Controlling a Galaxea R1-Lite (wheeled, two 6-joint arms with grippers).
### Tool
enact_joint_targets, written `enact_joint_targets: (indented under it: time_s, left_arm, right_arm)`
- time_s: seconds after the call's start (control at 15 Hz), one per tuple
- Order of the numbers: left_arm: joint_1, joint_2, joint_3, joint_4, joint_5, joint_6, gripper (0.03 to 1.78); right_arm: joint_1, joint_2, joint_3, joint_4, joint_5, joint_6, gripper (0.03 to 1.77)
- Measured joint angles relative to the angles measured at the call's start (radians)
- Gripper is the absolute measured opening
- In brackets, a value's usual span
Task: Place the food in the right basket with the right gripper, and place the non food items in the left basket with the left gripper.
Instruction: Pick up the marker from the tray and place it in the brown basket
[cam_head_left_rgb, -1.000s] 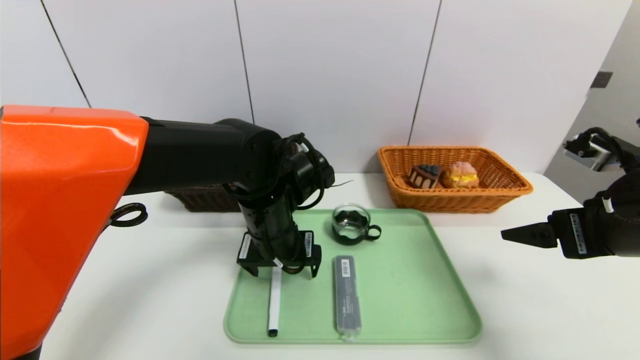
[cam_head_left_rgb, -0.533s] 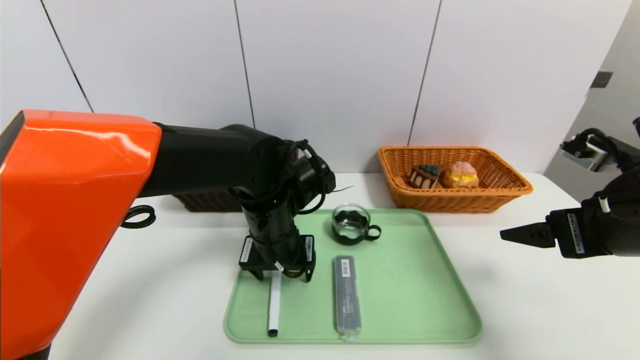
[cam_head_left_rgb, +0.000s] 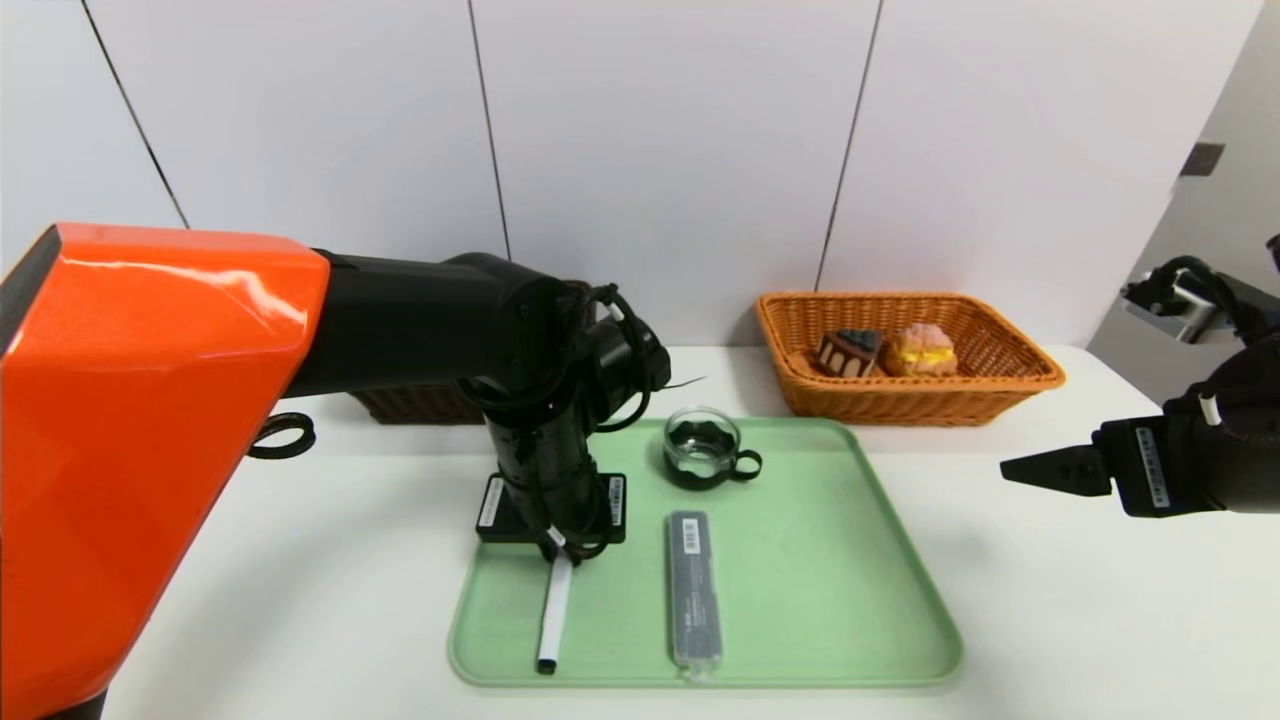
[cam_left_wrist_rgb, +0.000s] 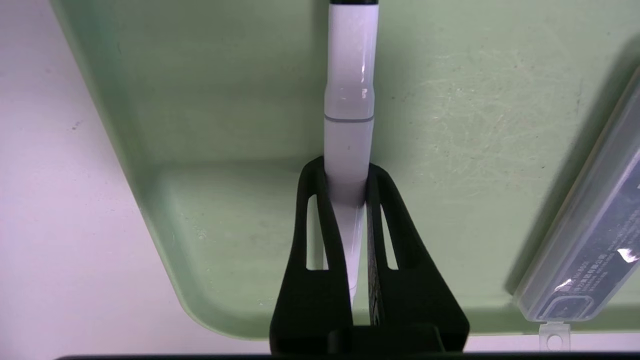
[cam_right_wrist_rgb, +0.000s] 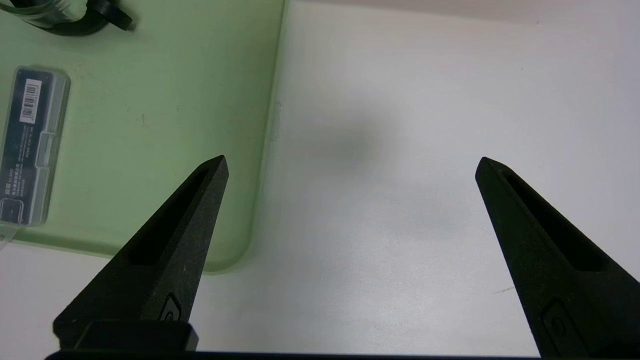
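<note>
left gripper: fingers closed on white marker pen, pen between them. right gripper: fingers wide apart, holding nothing, above counter beside green tray.

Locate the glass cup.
In the head view, the glass cup sits on the far part of the green tray, just beyond the grey case.

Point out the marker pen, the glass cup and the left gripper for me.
marker pen (cam_head_left_rgb: 554, 615): head view, white barrel
glass cup (cam_head_left_rgb: 703, 455): head view, clear body
left gripper (cam_left_wrist_rgb: 346, 165): left wrist view, midway between fingertips
</note>
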Motion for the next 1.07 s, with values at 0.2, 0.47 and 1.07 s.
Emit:
enact_joint_targets:
  time_s: [0.2, 0.47, 1.07]
  left_arm:
    - [-0.003, -0.019, -0.005, 0.007, -0.002, 0.004, 0.15]
    - [-0.023, -0.098, -0.071, 0.005, -0.037, 0.011, 0.15]
    - [0.078, -0.303, -0.147, -0.428, -0.014, 0.009, 0.15]
  right_arm:
    - [0.001, -0.003, 0.002, 0.0, -0.001, 0.0, 1.71]
    - [0.001, -0.015, 0.008, 0.007, -0.004, 0.0, 1.71]
    - [-0.001, -0.034, 0.03, 0.003, -0.007, 0.002, 1.71]
